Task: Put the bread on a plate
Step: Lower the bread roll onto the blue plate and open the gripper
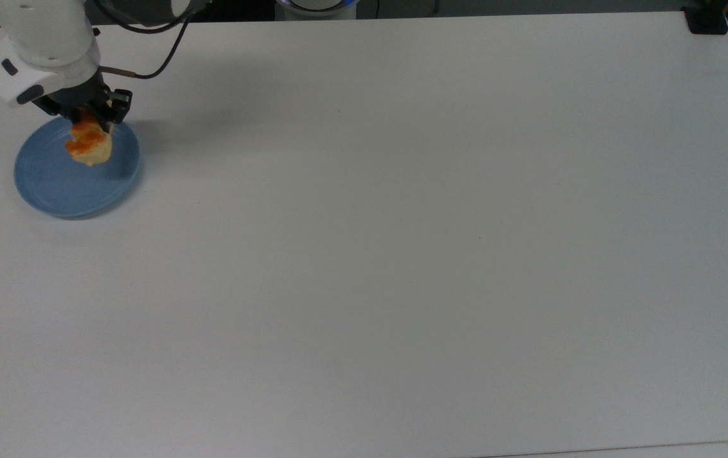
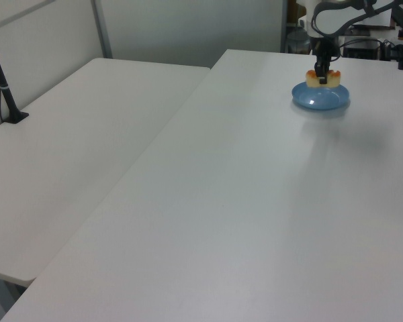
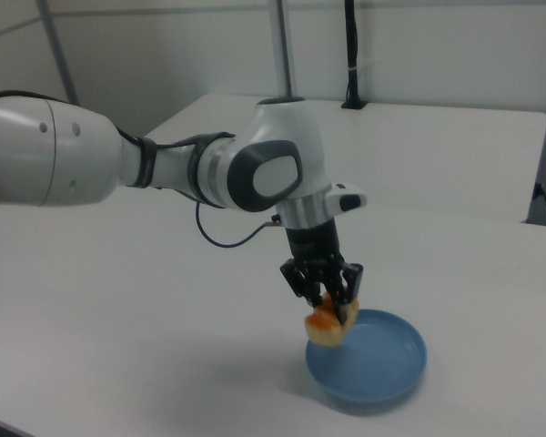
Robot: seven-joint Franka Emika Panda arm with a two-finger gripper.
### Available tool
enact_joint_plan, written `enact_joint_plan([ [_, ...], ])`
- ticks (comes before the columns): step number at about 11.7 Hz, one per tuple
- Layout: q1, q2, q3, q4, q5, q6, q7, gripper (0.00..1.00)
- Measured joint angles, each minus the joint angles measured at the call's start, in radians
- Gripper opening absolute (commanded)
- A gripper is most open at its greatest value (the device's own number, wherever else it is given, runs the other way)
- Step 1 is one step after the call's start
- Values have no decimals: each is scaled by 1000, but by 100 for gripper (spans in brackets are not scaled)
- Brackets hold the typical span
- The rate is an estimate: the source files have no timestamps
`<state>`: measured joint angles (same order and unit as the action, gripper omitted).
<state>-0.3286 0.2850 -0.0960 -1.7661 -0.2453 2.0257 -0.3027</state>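
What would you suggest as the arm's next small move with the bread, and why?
Probably a short descent, then release. The gripper holds the bread in its jaws above the blue plate; in the top view the bread already lies within the plate's rim, but the right view shows it clear of the surface.
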Motion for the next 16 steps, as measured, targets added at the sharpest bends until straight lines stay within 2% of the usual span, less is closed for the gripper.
enact_joint_plan([
  [2, -19, 25, -32, -11, 0, 76, -8, 35],
  [5, -52, 85, -37, -23, 2, 182, -7, 35],
  [8, -54, 102, -36, -22, 34, 212, -6, 36],
  [9, -54, 103, -36, -22, 47, 218, -6, 44],
  [11, -54, 105, -36, -22, 62, 225, -6, 90],
  [14, -55, 112, -36, -22, 65, 226, -6, 100],
  [16, -56, 115, -36, -21, 65, 226, -6, 100],
])
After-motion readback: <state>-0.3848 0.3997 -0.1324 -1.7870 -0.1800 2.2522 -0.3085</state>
